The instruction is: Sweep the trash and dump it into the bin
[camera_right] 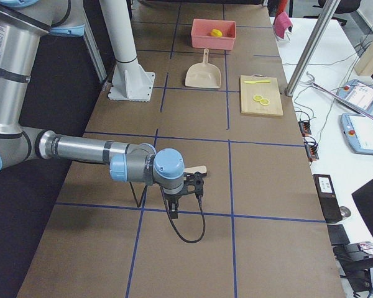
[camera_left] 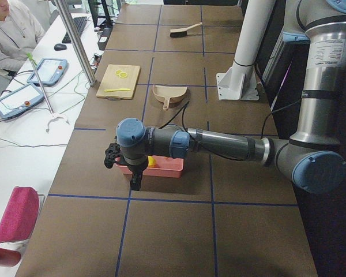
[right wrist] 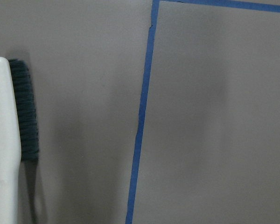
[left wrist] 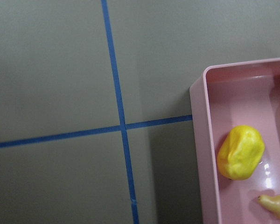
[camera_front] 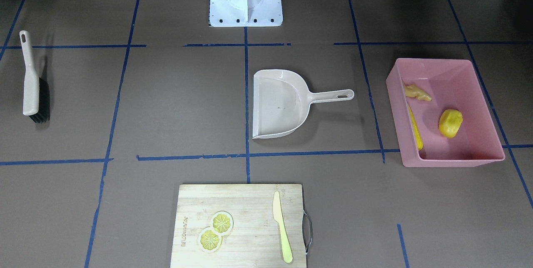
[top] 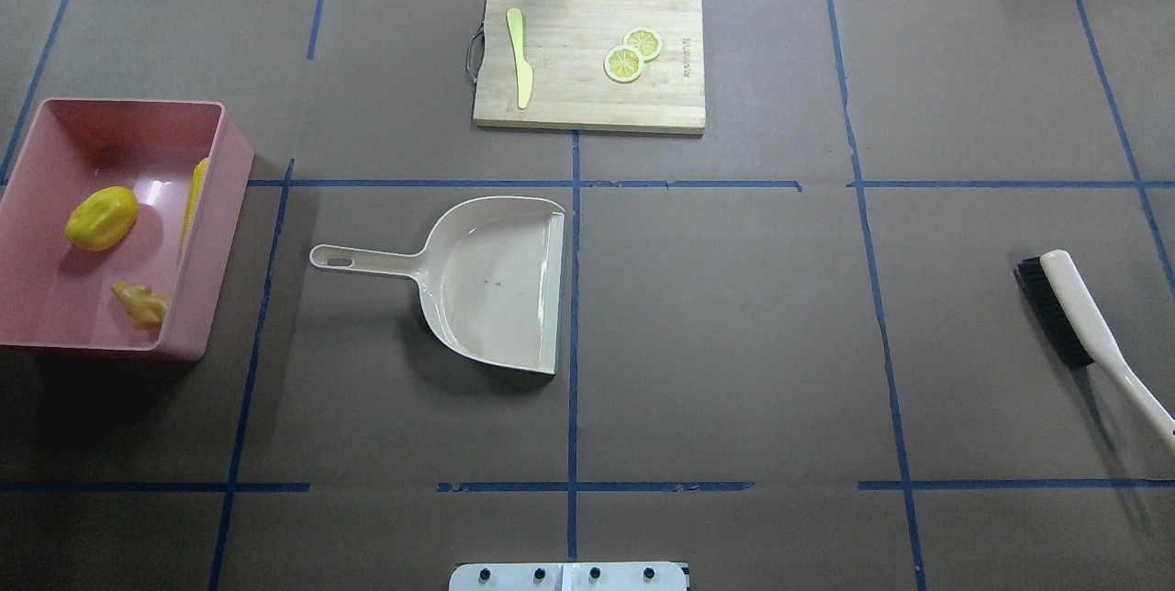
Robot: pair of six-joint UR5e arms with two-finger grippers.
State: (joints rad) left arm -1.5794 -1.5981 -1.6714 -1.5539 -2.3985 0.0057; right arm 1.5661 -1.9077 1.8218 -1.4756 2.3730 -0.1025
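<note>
Three trash pieces all lie inside the pink bin (camera_front: 454,160): corn cob (camera_front: 415,128) along the wall nearest the dustpan, potato-like lump (camera_front: 450,123) mid-floor, ginger root (camera_front: 417,92) toward the corner on the robot's side. The bin sits on the robot's left side of the table (camera_front: 166,114). Beige dustpan (camera_front: 278,105) lies flat near table centre with nothing in it, handle pointing at the bin, well apart from it. Brush (camera_front: 32,89) lies on the far right side, bristles on the table. Cutting board (camera_front: 245,234) at the operators' edge carries two overlapping lemon slices (camera_front: 215,229) and a pale knife (camera_front: 282,226). Left gripper (camera_left: 136,183) hangs above the table at the bin's outer end; it shows only in the side view, fingers wide apart. Right gripper (camera_right: 173,211) hangs beside the brush, fingers wide apart too.
</note>
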